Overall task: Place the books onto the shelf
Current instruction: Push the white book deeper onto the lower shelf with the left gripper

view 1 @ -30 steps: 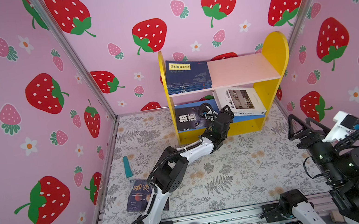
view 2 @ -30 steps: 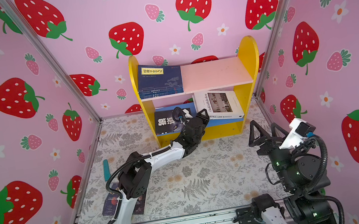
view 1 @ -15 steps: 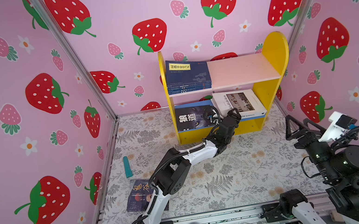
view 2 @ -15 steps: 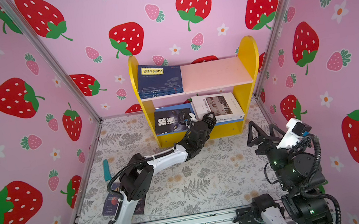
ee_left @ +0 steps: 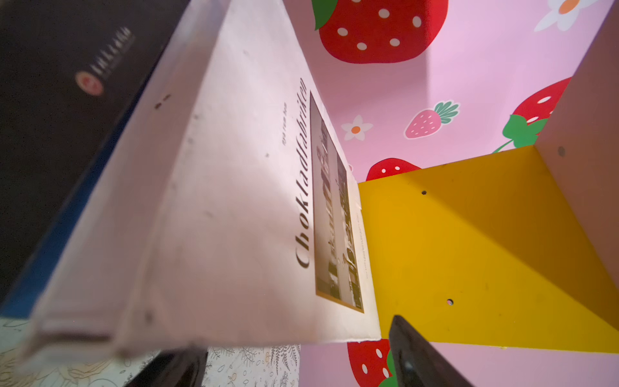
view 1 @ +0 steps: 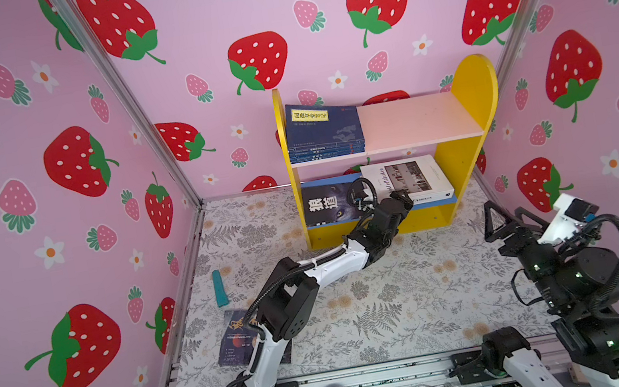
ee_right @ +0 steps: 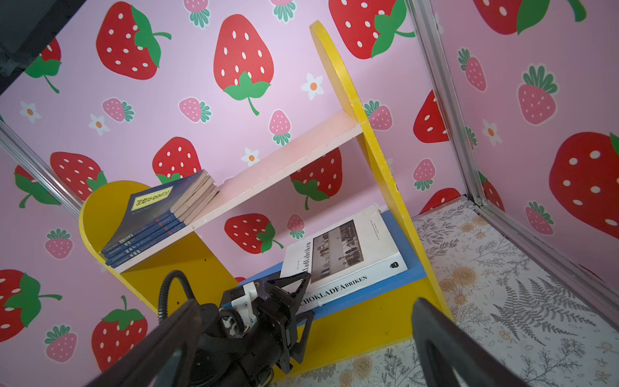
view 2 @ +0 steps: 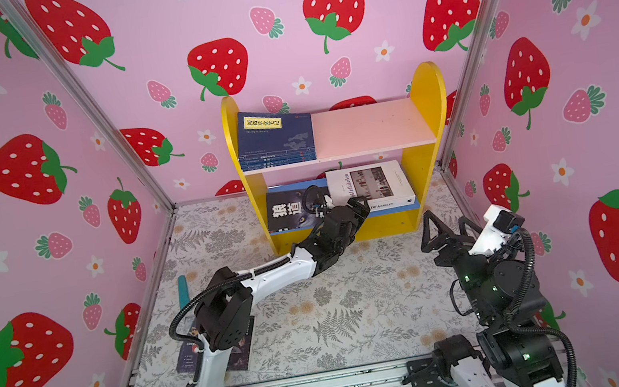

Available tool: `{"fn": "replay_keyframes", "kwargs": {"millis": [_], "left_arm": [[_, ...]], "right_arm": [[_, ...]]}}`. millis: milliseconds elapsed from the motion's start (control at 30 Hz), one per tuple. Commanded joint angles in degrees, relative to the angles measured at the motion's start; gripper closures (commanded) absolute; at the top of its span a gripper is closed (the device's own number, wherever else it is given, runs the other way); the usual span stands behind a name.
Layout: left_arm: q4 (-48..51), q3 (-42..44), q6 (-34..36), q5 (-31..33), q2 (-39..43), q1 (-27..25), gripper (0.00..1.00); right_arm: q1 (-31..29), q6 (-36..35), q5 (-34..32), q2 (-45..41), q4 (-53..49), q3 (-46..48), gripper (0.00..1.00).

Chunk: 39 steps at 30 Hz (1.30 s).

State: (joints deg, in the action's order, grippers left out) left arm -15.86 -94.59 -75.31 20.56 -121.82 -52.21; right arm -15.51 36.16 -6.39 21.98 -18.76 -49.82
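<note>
Releasing: left tool [view 1: 405, 199] jaws now spread, letting go of white Chokladfabriken book [view 1: 409, 181] | book lies flat on blue lower board [view 1: 437, 203] of shelf [view 1: 473, 93] | right tool [view 1: 504, 208] spread wide, empty | one dark book [view 1: 235, 343] left on counter [view 1: 401, 306]

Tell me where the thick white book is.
In both top views the white book lies flat on the shelf's blue lower board, right of the wolf-eye book, left gripper at its front edge.
</note>
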Motion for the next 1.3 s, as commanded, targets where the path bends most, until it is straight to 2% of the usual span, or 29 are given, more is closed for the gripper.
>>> {"fn": "replay_keyframes", "kwargs": {"millis": [0,200,333,467,667,767,900,1000,1267], "left_arm": [[4.12,-2.0,1.05,-1.31,2.0,-0.04,0.13],[5.83,-3.1,0.38,-4.68,0.38,-0.19,0.1],[4.41,-1.4,2.22,-4.4,1.5,-0.61,0.1],[4.49,0.74,8.08,-4.0,5.53,-1.58,0.09],[7.98,6.98,19.2,0.93,13.36,-2.28,0.07],[7.29,9.91,24.13,-1.84,15.03,-0.04,0.04],[7.16,9.54,28.08,-10.49,13.43,4.79,0.04],[5.27,8.81,30.81,-13.67,11.35,6.89,0.04],[6.72,2.3,37.6,-11.34,6.42,7.69,0.04]], "right_arm": [[-0.23,0.29,0.73,1.89,3.32,1.73,0.0],[-0.23,0.33,1.56,4.59,5.88,3.7,0.0],[-0.23,0.49,1.32,5.6,7.85,5.17,0.0],[-0.25,0.55,1.64,6.94,10.74,7.44,0.0],[-0.23,0.57,0.17,10.07,12.8,8.55,0.0],[-0.27,1.07,0.21,11.34,15.02,9.5,0.0],[-0.23,1.72,1.74,14.22,18.19,10.83,0.02],[-0.23,1.67,2.9,16.17,20.74,11.73,0.02],[-0.23,0.91,3.01,20.99,24.51,12.4,0.0]]}}
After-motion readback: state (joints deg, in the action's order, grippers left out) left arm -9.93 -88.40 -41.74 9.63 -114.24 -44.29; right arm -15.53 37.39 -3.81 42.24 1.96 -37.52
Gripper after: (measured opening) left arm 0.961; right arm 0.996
